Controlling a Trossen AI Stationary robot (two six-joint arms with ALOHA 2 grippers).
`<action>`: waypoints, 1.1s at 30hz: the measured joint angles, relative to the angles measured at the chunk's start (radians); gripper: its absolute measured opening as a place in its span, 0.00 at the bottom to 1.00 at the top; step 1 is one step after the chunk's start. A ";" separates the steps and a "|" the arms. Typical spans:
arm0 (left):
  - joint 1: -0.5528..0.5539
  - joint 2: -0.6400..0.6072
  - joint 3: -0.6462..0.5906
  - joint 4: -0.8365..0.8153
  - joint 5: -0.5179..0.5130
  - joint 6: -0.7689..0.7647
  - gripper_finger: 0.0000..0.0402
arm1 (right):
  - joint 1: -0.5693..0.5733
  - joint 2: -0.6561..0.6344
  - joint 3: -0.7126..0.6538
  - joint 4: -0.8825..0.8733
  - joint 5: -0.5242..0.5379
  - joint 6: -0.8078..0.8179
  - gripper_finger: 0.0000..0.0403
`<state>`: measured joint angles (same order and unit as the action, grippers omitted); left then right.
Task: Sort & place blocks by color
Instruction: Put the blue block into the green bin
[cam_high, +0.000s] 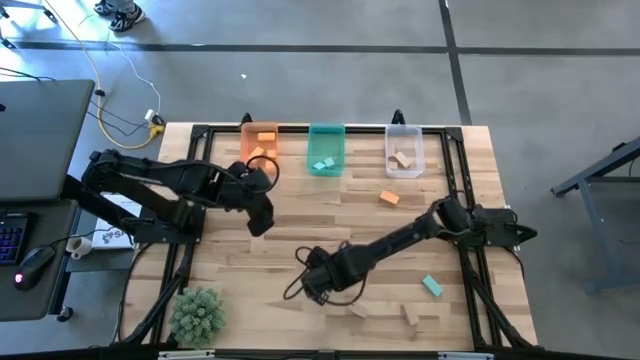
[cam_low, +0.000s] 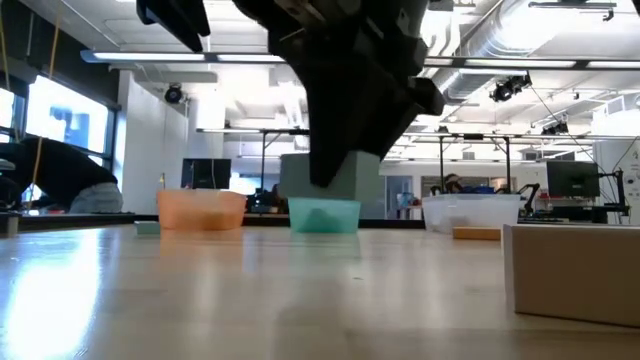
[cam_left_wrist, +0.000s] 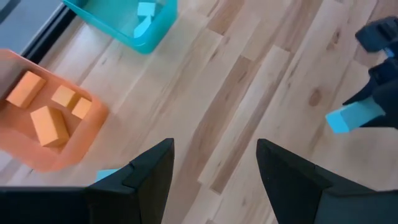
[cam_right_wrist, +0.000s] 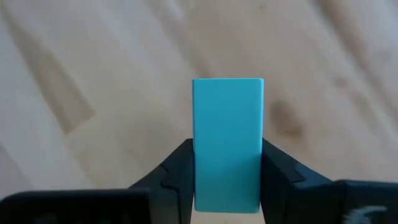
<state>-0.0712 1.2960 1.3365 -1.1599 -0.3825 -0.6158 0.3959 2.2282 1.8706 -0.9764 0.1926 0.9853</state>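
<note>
Partly done. Orange bin (cam_high: 259, 140): approx 3 orange blocks in; green bin (cam_high: 325, 150): 2 teal; clear bin (cam_high: 404, 153): tan ones. Right gripper (cam_right_wrist: 227, 180) clamped on teal block (cam_right_wrist: 227, 143), low over mid-table (cam_high: 300, 215), still to be binned. Left gripper (cam_left_wrist: 214, 163) wide, empty, near orange bin. Left out: orange block (cam_high: 389, 198), teal block by right edge (cam_high: 432, 286), tan blocks at front (cam_high: 410, 315).

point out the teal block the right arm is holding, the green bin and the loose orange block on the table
teal block (cam_right_wrist: 227, 143), right wrist view, its broad front face between the jaws
green bin (cam_high: 326, 166), high view, its near rim
loose orange block (cam_high: 389, 198), high view, its top face
</note>
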 joint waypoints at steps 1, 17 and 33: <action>0.008 0.000 0.000 0.000 -0.001 0.002 0.53 | -0.011 -0.007 0.000 -0.018 0.008 -0.018 0.26; 0.134 0.000 0.000 -0.004 -0.003 0.077 0.53 | -0.251 -0.101 0.000 -0.170 0.128 -0.406 0.26; 0.249 0.000 0.000 -0.007 0.001 0.070 0.53 | -0.530 -0.170 0.000 -0.087 0.166 -0.812 0.26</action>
<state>0.1778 1.2961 1.3365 -1.1671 -0.3817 -0.5457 -0.1346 2.0585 1.8706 -1.0637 0.3589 0.1734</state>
